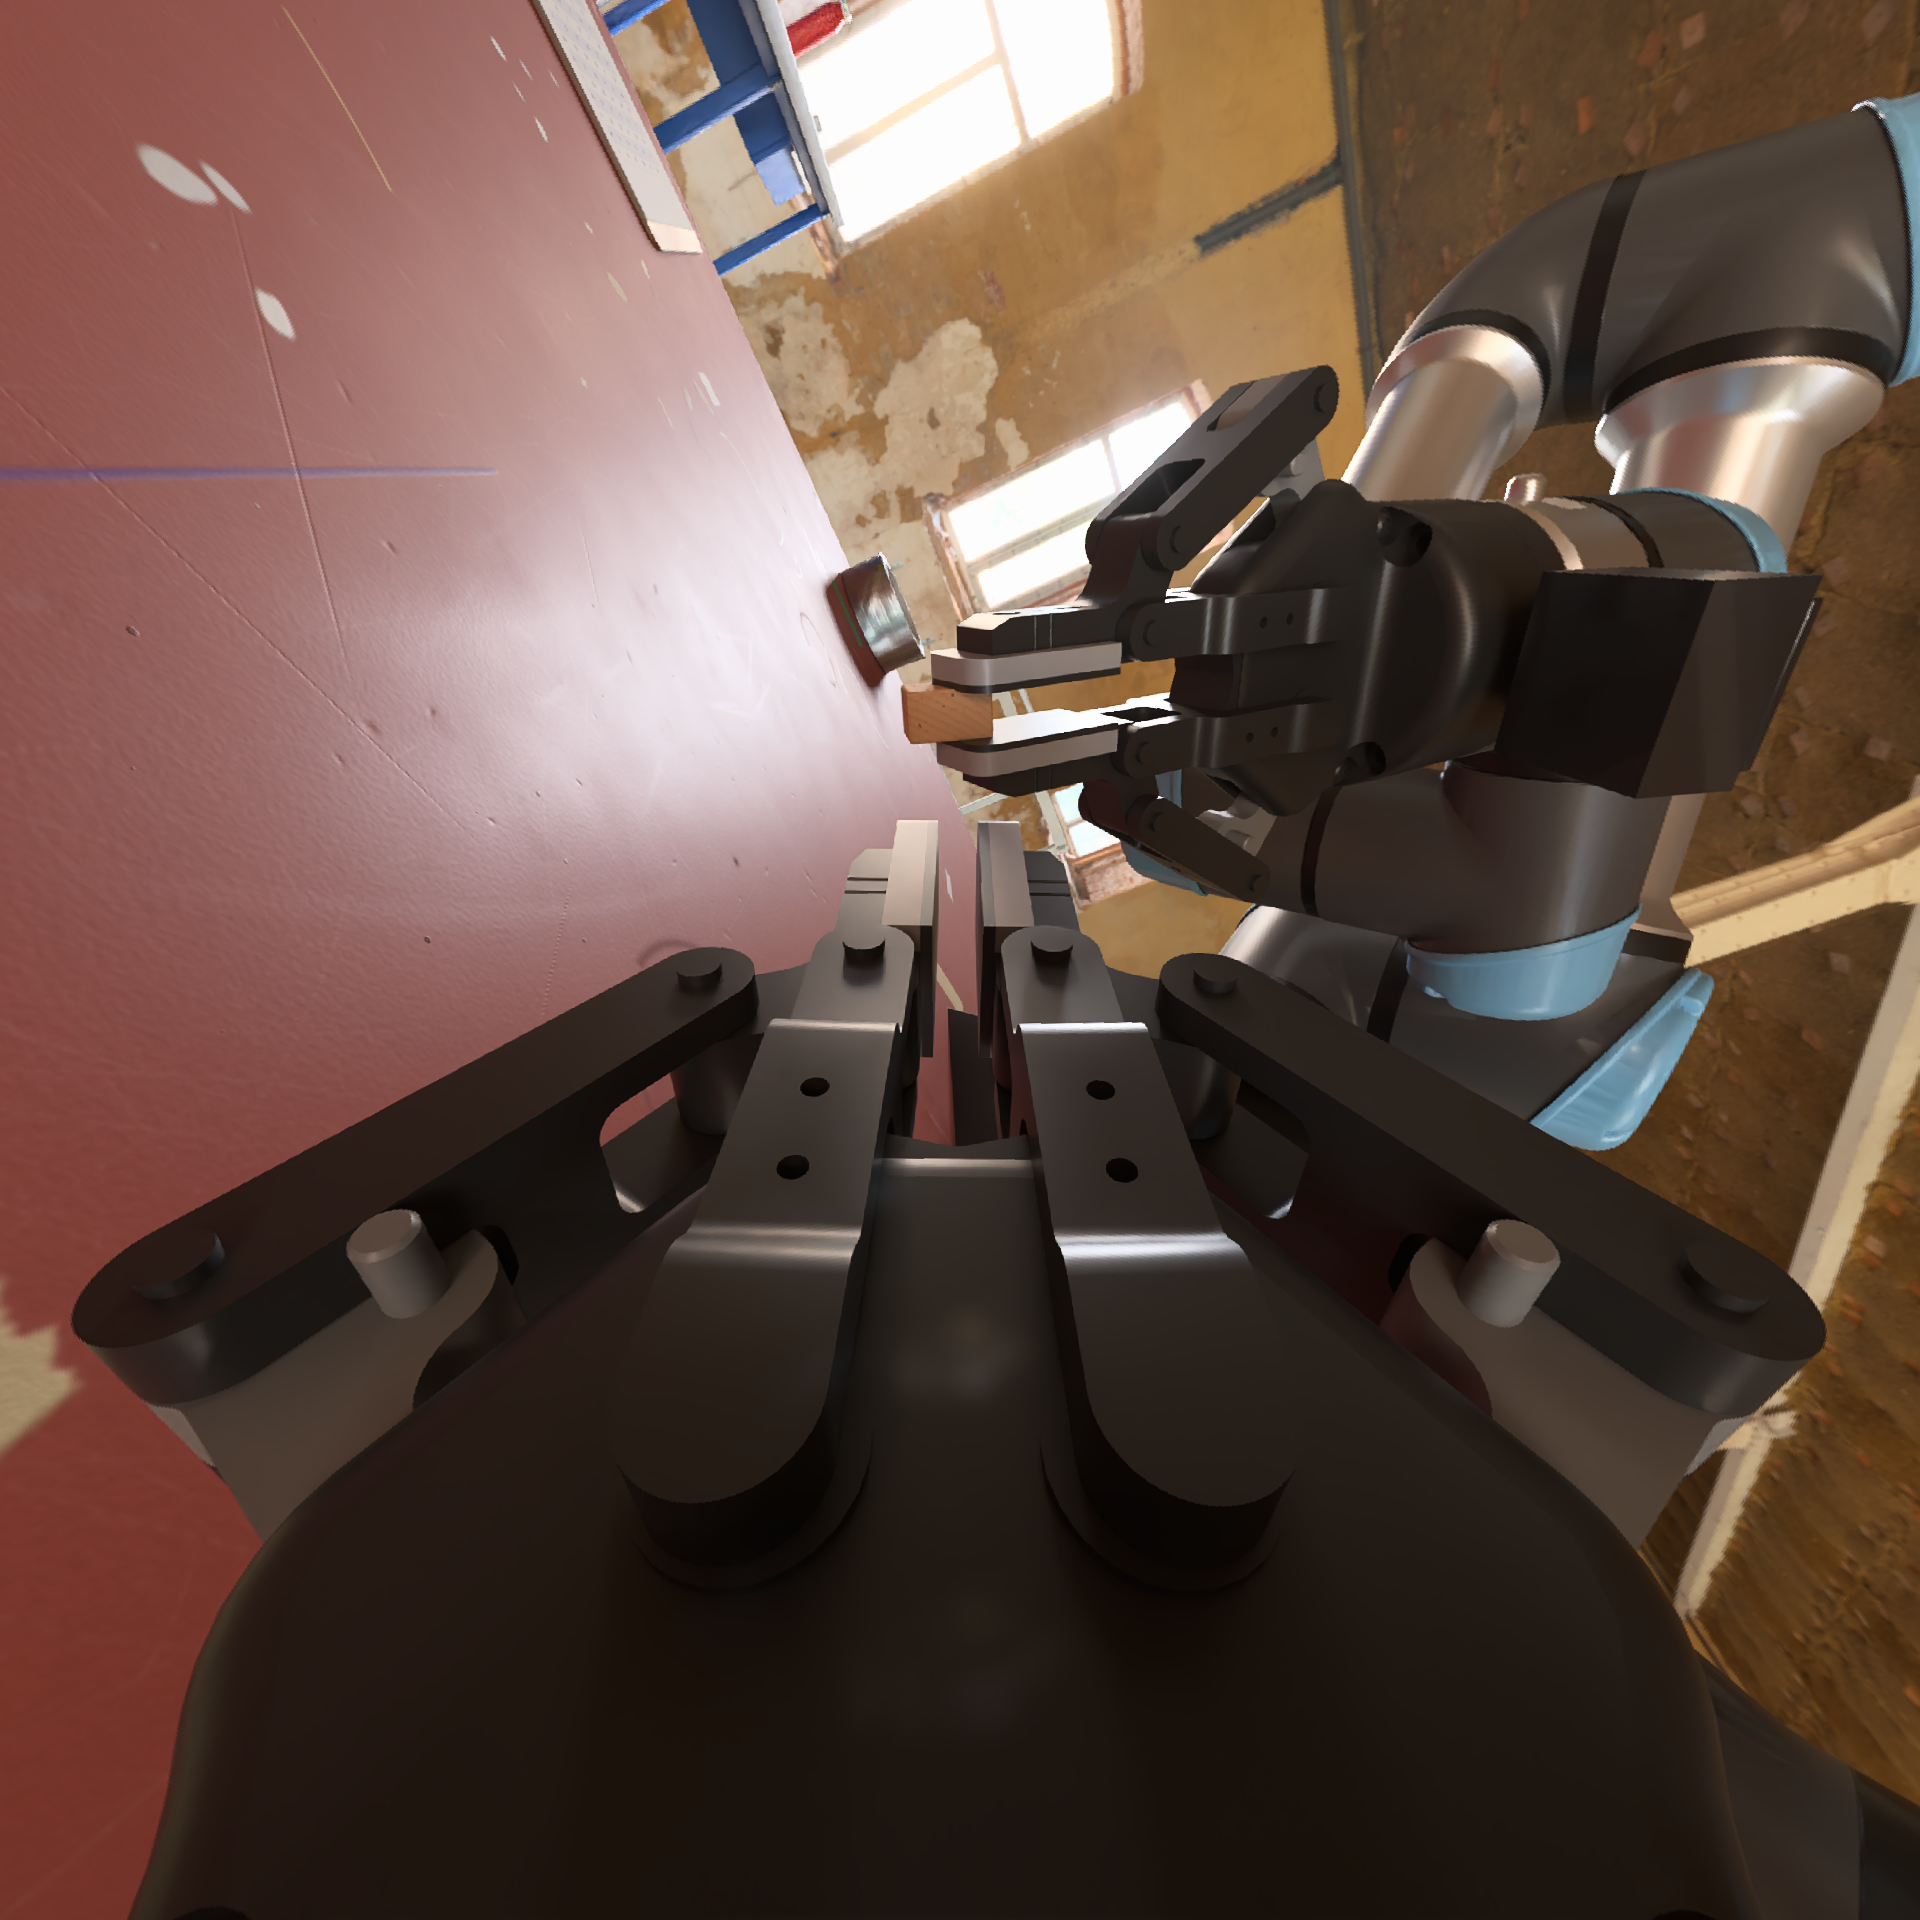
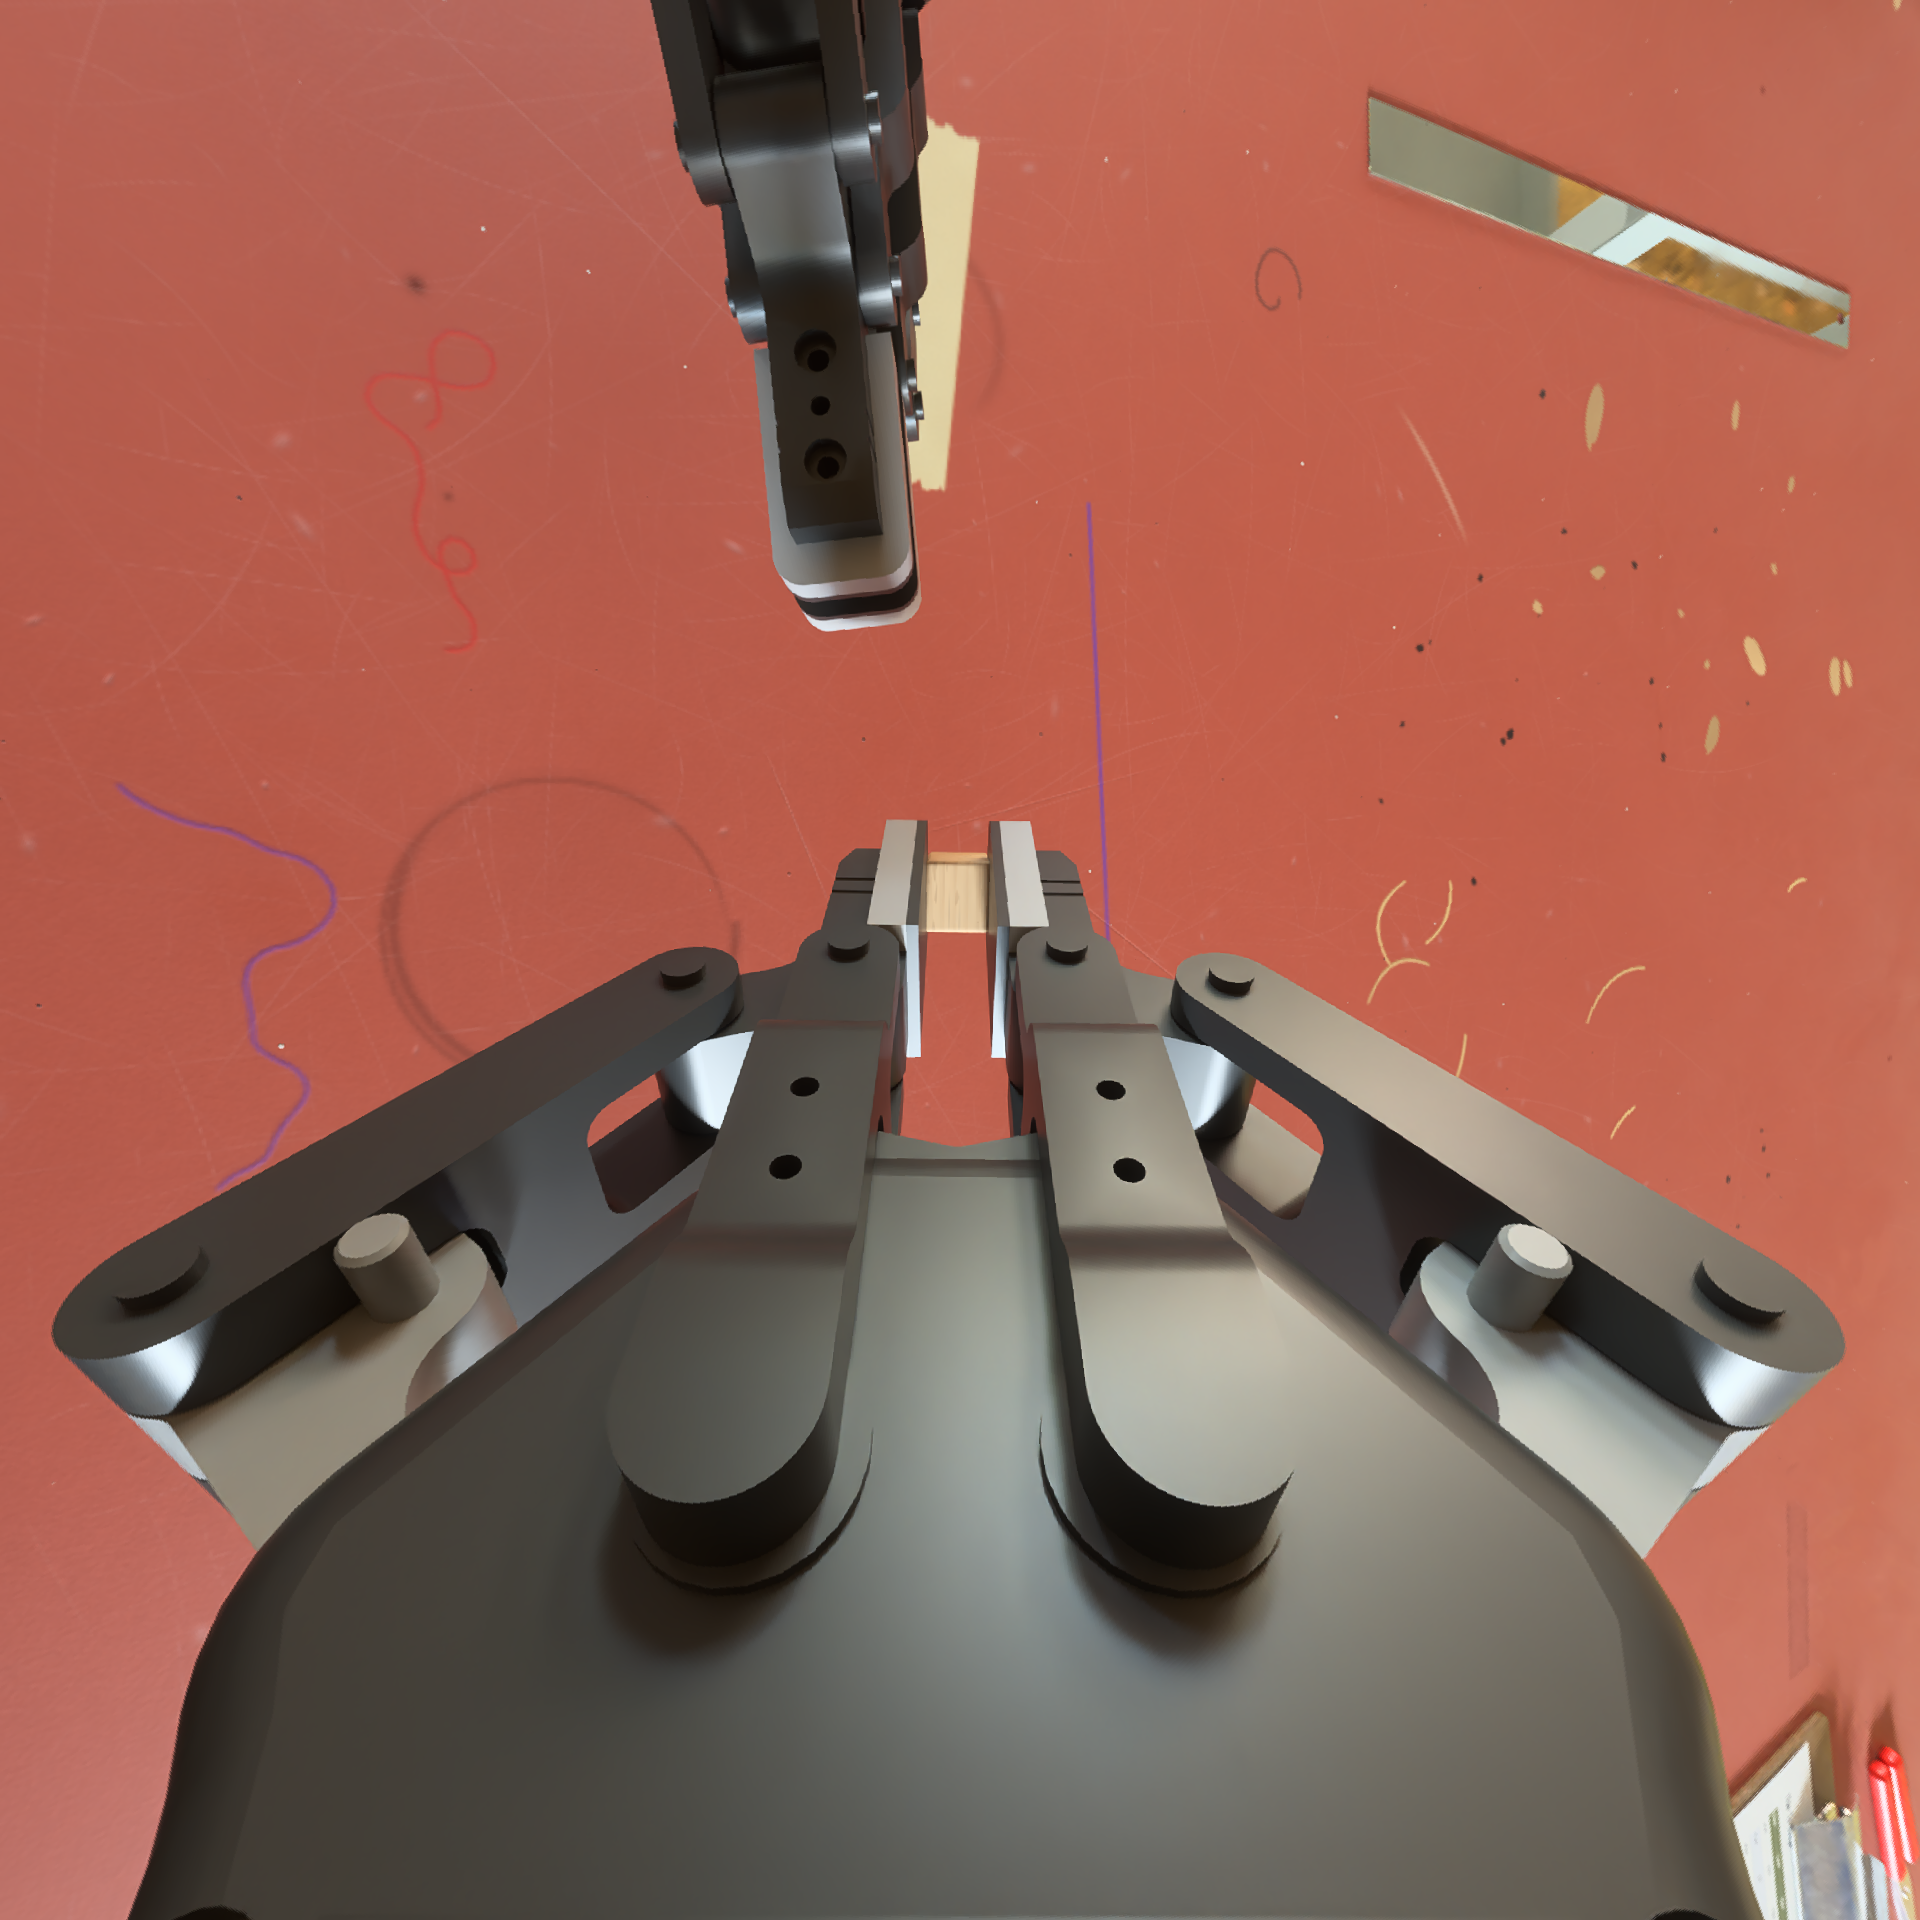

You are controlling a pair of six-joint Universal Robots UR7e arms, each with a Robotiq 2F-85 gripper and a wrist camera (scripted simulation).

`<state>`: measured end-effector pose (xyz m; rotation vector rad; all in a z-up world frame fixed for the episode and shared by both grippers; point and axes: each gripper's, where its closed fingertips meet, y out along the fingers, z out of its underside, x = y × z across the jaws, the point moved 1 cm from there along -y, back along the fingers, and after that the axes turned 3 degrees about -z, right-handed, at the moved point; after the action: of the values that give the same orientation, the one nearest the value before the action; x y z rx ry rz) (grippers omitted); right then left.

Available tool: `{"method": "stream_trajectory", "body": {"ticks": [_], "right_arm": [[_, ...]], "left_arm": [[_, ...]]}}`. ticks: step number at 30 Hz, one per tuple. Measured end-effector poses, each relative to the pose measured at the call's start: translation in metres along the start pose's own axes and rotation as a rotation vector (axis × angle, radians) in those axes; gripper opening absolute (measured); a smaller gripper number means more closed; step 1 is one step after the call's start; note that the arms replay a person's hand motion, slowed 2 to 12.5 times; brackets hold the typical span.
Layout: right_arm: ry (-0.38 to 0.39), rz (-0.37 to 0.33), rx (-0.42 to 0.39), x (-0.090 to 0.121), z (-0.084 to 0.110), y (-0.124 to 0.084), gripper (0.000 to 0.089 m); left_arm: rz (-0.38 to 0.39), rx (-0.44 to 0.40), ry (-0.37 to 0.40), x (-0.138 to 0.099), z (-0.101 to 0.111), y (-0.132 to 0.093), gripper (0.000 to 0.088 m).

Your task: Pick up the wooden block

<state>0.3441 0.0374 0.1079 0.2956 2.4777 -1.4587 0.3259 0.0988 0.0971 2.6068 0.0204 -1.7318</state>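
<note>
The wooden block (image 2: 954, 894) is a small light-brown cuboid clamped between the pads of my right gripper (image 2: 956, 868), which is shut on it. In the left wrist view the right gripper (image 1: 961, 709) holds the block (image 1: 933, 717) close over the red table top (image 1: 416, 623); I cannot tell if the block touches it. My left gripper (image 1: 958, 862) is shut and empty, its fingers almost together. It also shows in the right wrist view (image 2: 860, 608), hanging beyond the block with its tips pointing toward it and a clear gap between.
A short metal tin (image 1: 878, 618) stands on the table just beyond the block. A mirror-like strip (image 2: 1610, 223) lies at the far right. A clipboard (image 2: 1787, 1829) and a red pen (image 2: 1893, 1813) lie at the near right corner. A white board (image 1: 613, 114) lies far off.
</note>
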Motion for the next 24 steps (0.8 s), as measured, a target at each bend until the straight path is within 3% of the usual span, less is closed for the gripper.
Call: {"method": "stream_trajectory", "body": {"ticks": [24], "right_arm": [[0.001,0.015,0.002,-0.0018,-0.0001,0.0007,0.0102]], "left_arm": [[-0.004,0.006,0.006,0.0000,0.0007,0.0011,0.0067]]}}
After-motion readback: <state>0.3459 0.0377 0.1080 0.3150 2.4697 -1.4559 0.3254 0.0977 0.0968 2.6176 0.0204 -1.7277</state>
